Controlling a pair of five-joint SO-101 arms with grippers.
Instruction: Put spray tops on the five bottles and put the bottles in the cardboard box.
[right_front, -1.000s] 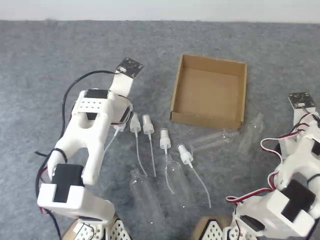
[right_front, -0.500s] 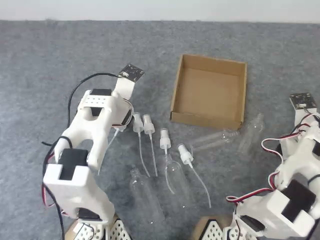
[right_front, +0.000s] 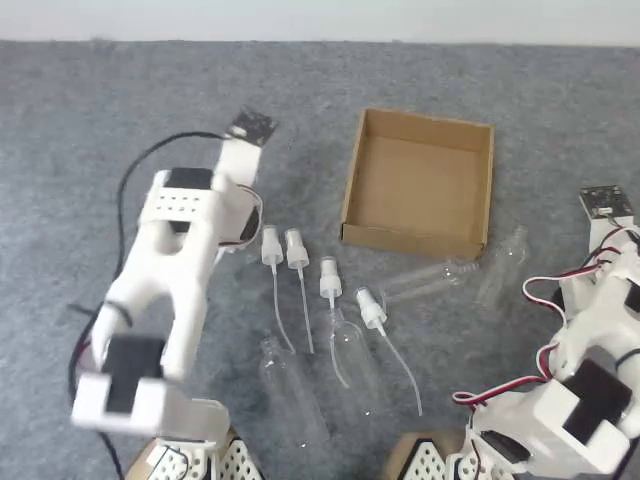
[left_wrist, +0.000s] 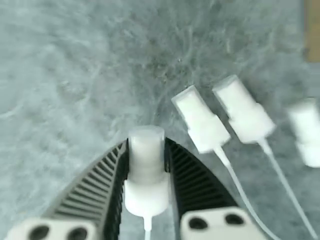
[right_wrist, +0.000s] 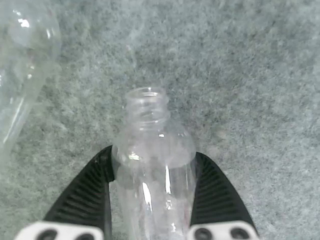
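**High view.** Cardboard box (right_front: 410, 240) sits open-topped. Only its bare floor shows, with no bottle in it. Four loose spray tops (right_front: 297, 248) lie in a row on the carpet (right_front: 90, 120), just beside the working end of the left arm (right_front: 170, 270); the box is beyond them. Four loose bottles (right_front: 290, 385) lie uncapped between the arms.

**Left wrist view.** Left pincer (left_wrist: 146, 146) is closed almost fully on the held spray top (left_wrist: 146, 175), with the ribbed jaws pressing both sides of its collar. The nozzle end points out past the tips and the dip tube trails back toward the wrist. Three loose tops lie just ahead of the tips, to one side.

**Right wrist view.** Right pincer (right_wrist: 152, 157) is part-open and clamps the held bottle (right_wrist: 150, 140) at the shoulder, open neck forward (nothing inside it). Another bottle (right_wrist: 22, 55) lies near.

**Risks (judged).**
- The thin tube may miss the narrow neck and buckle.
- The smooth, clear bottle may twist or slip in the jaws under push-down force.
- The cap, being gripped on a round collar, may tilt.
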